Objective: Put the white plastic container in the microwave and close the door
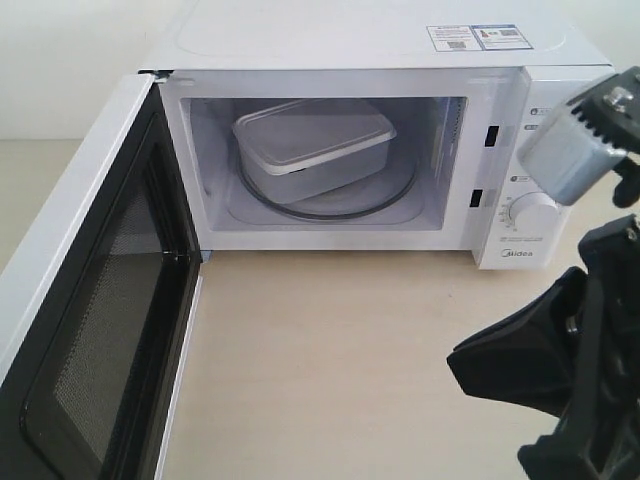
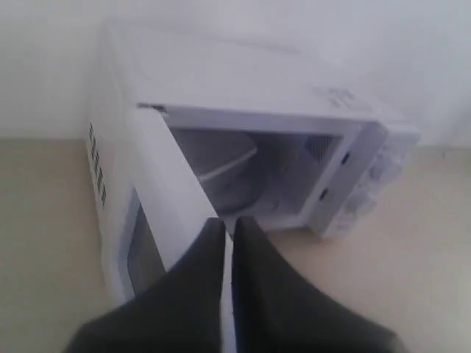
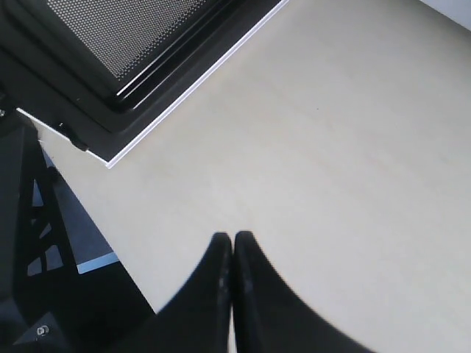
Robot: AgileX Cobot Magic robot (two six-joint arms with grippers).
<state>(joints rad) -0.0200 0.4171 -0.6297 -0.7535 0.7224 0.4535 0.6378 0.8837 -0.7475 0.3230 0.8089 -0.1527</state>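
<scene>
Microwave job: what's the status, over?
Left end effector shut, facing door; right end effector shut over table. White plastic container inside microwave, on turntable. Door wide open, doorway unobstructed.

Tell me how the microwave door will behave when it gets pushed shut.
The door looks like a rigid panel hinged to the microwave, so it should swing in an arc rather than flex. It stands wide open, so a push near its free edge probably turns it easily. Its smooth white outer face may be slippery to push.
</scene>
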